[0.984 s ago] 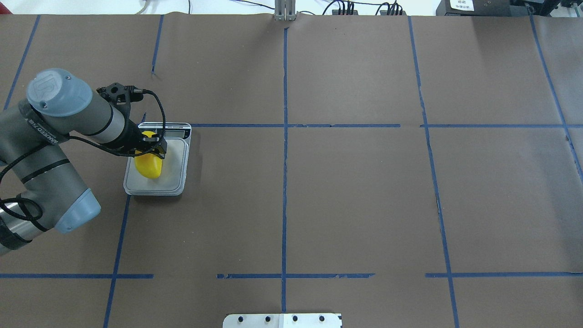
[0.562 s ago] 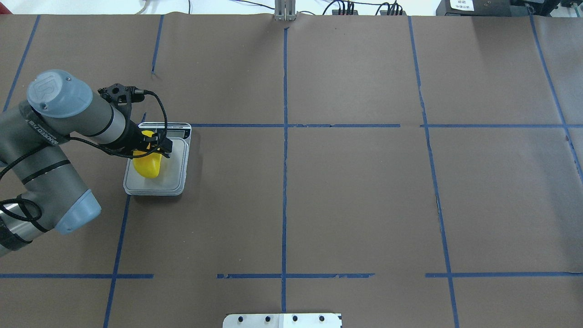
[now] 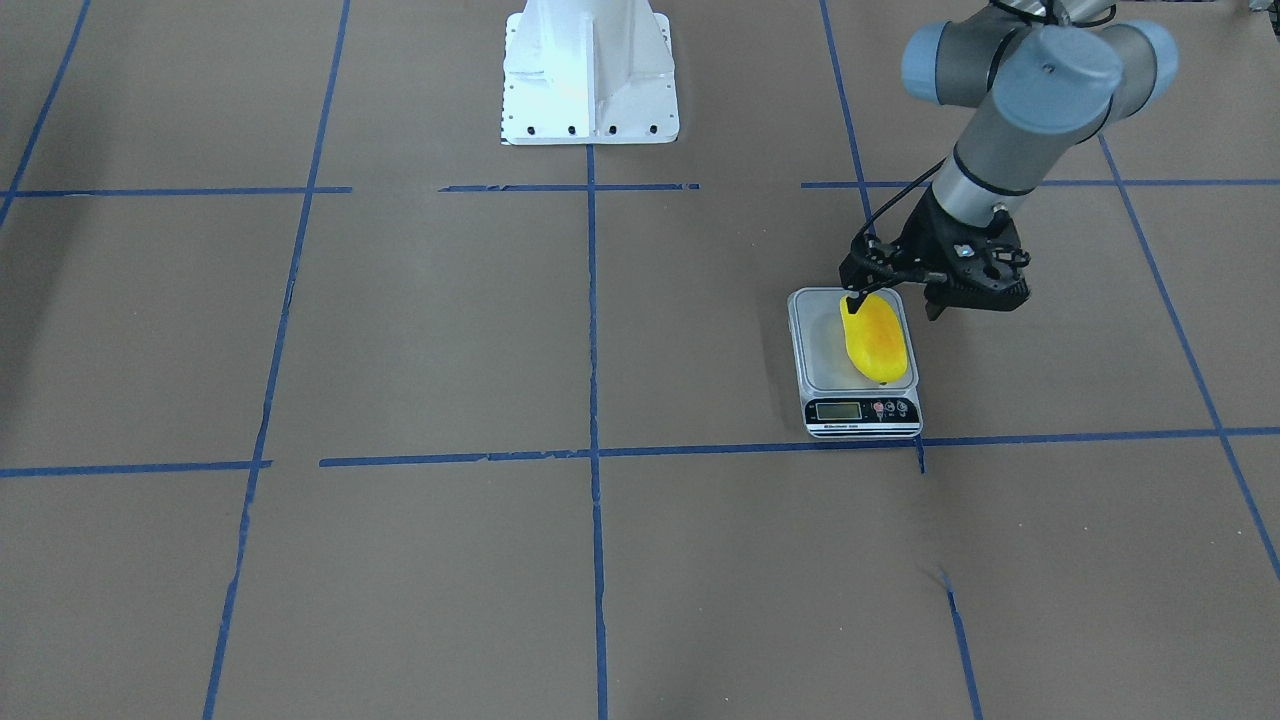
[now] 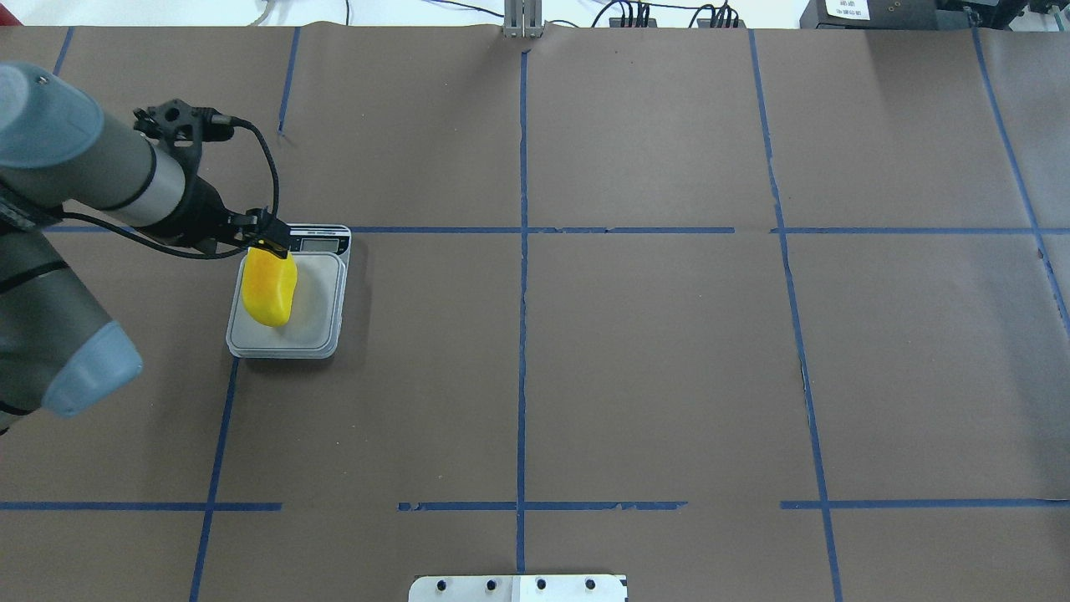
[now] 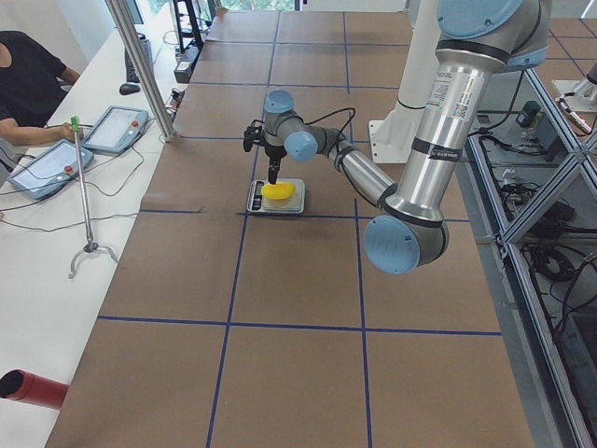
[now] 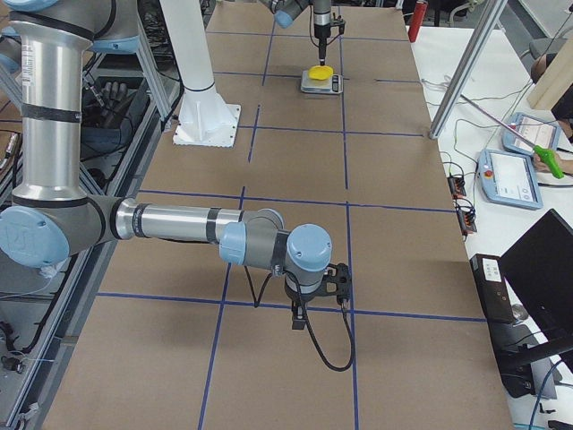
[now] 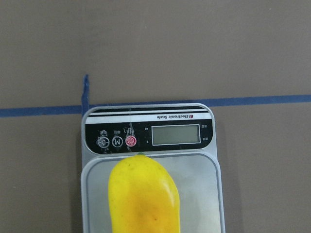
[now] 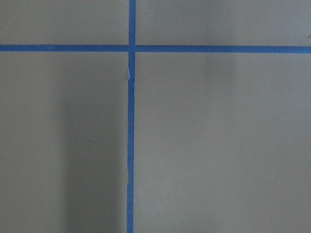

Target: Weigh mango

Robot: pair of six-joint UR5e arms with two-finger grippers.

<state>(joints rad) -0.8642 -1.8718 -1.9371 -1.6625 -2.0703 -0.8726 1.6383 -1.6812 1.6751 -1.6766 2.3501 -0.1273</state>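
The yellow mango (image 4: 269, 288) lies free on the platform of the small grey scale (image 4: 322, 322), toward its left side, one end near the display (image 7: 175, 134). It also shows in the front view (image 3: 876, 340) and fills the lower left wrist view (image 7: 143, 199). My left gripper (image 3: 893, 300) hangs open just above the mango's end nearest the robot, fingers (image 3: 853, 300) spread and touching nothing. My right gripper (image 6: 318, 288) shows only in the exterior right view, low over bare table far from the scale; I cannot tell if it is open or shut.
Brown paper with blue tape lines (image 4: 522, 251) covers the table. The white robot base (image 3: 590, 70) stands at the robot's side. An upright metal pole (image 5: 140, 65) and operators' tablets (image 5: 117, 129) are at the far table edge.
My left gripper has let go of the mango and risen almost straight up from it. The mango stays lying on the scale.
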